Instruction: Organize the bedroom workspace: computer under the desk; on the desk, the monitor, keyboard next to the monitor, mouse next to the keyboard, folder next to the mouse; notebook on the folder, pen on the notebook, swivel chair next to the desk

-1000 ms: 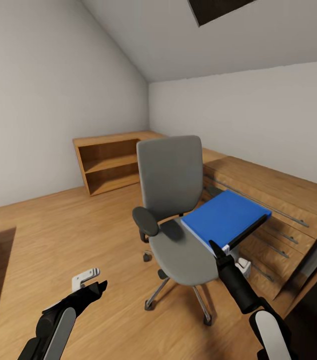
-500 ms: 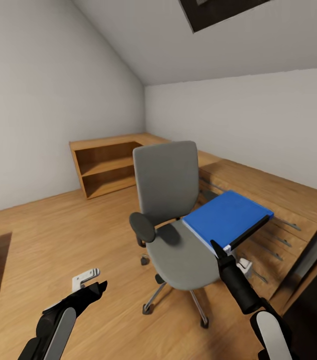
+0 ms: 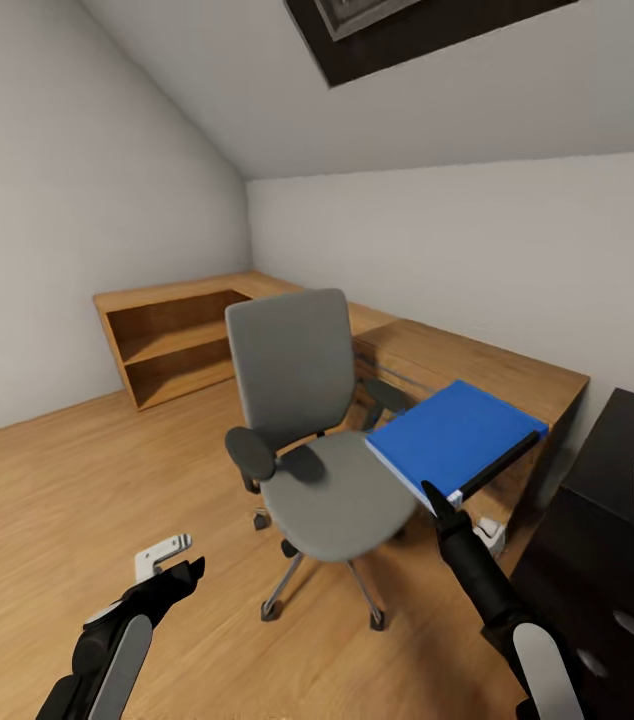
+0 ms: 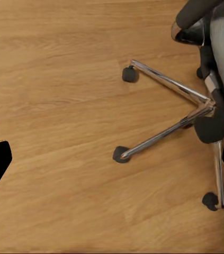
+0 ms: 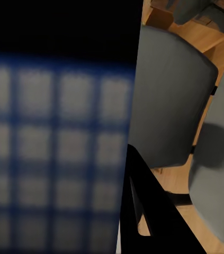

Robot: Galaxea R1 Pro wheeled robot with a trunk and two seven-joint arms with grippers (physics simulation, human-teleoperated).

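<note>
A: What's the biggest thing here?
B: The grey swivel chair (image 3: 307, 440) on the wood floor (image 3: 77, 480), black counter (image 3: 607, 520) at right.
A: And the folder (image 3: 452, 435)?
B: Blue, lifted beside the seat, clamped at its near edge by the right gripper (image 3: 444, 500).
A: The left gripper (image 3: 172, 565)?
B: Low over the floor, fingers spread, empty.
</note>
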